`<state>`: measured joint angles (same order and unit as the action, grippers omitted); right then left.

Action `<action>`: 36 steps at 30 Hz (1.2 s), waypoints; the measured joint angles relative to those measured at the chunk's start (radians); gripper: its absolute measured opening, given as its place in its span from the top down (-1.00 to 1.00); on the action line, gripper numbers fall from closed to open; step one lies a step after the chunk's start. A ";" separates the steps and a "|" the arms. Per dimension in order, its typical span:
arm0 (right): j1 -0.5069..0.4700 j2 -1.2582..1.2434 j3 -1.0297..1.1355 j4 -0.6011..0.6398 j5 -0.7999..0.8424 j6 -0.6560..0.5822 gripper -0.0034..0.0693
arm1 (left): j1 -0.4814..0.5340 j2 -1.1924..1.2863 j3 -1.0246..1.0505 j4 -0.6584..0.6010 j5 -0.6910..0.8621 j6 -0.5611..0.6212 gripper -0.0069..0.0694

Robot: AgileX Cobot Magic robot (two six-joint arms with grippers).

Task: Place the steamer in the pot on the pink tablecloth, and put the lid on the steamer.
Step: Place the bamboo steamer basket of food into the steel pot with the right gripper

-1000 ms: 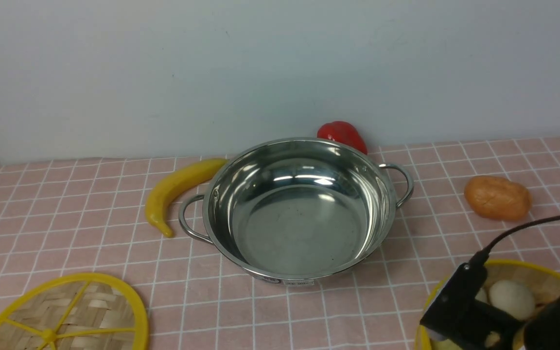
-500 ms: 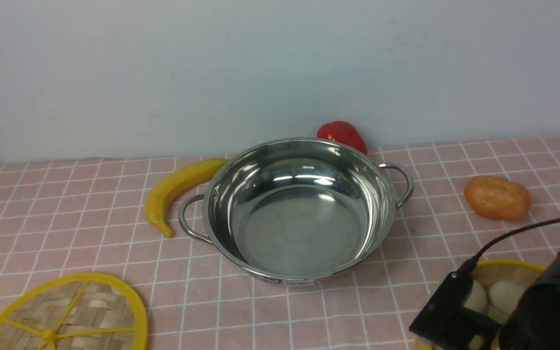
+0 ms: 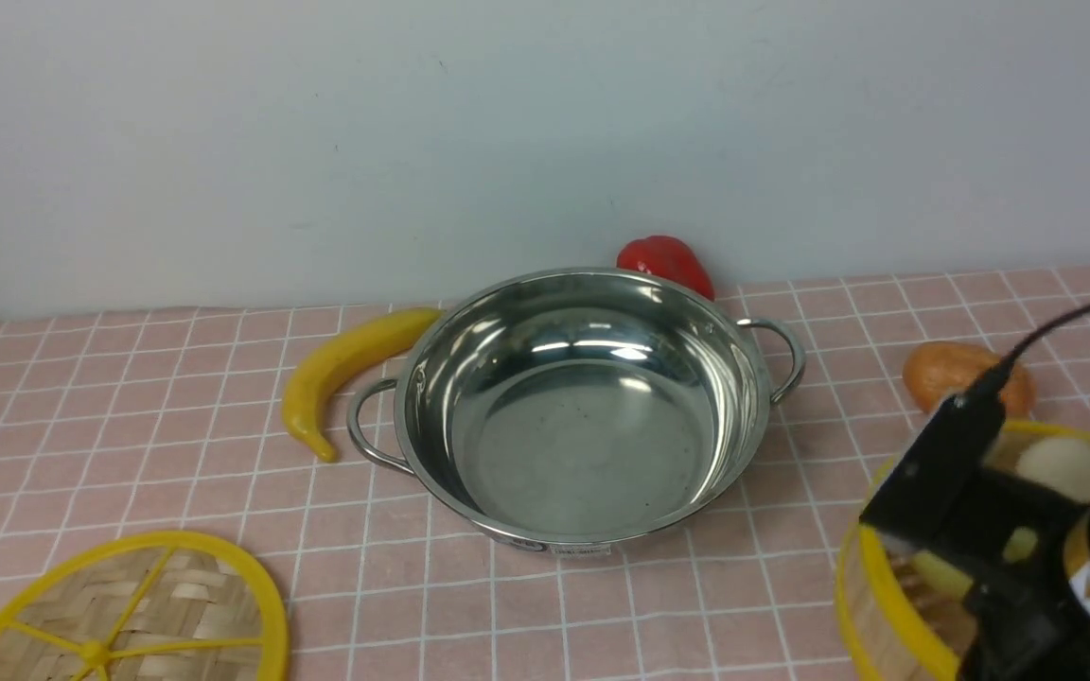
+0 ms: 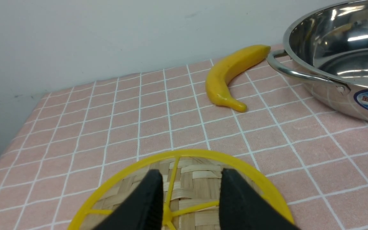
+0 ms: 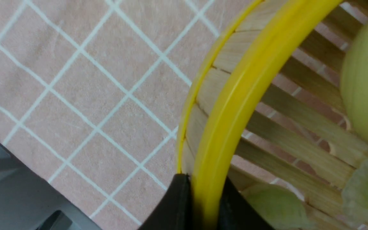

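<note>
Toward the right side of the pink tablecloth (image 3: 498,605), on the robot's side of the bread (image 3: 947,374), is the steamer (image 3: 886,605), with its rim pinched between the fingertips of the right gripper (image 5: 204,195). A pale round item (image 3: 1065,468) and light-green pieces (image 5: 273,204) lie inside the steamer; the arm hides part of it in the front view.

Near the middle of the cloth's far edge stands the pot (image 3: 588,445), its open inside bare. The banana (image 3: 327,378) lies just beside it on the left, and behind the pot is a red item (image 3: 666,265), partly hidden by the rim.

Toward the cloth's left edge, nearer the robot than the pot, the lid (image 3: 176,605) lies flat. The left gripper (image 4: 192,185) is at the lid with its fingers partly open, holding nothing; whether they touch it cannot be told.
</note>
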<state>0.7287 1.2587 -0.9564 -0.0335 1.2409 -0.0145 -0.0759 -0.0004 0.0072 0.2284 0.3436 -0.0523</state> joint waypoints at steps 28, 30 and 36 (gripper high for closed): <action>0.137 0.684 -0.777 -0.169 -0.024 -0.523 0.66 | 0.000 0.000 0.000 0.000 0.000 0.000 0.18; 0.137 0.701 -0.786 -0.172 -0.044 -0.531 0.66 | 0.000 0.000 0.000 0.000 0.000 0.000 0.18; 0.137 0.781 -0.796 -0.214 -0.089 -0.529 0.66 | 0.000 0.000 0.000 0.000 0.000 0.000 0.18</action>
<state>0.8661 2.0393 -1.7528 -0.2473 1.1516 -0.5433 -0.0759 -0.0004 0.0072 0.2284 0.3436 -0.0523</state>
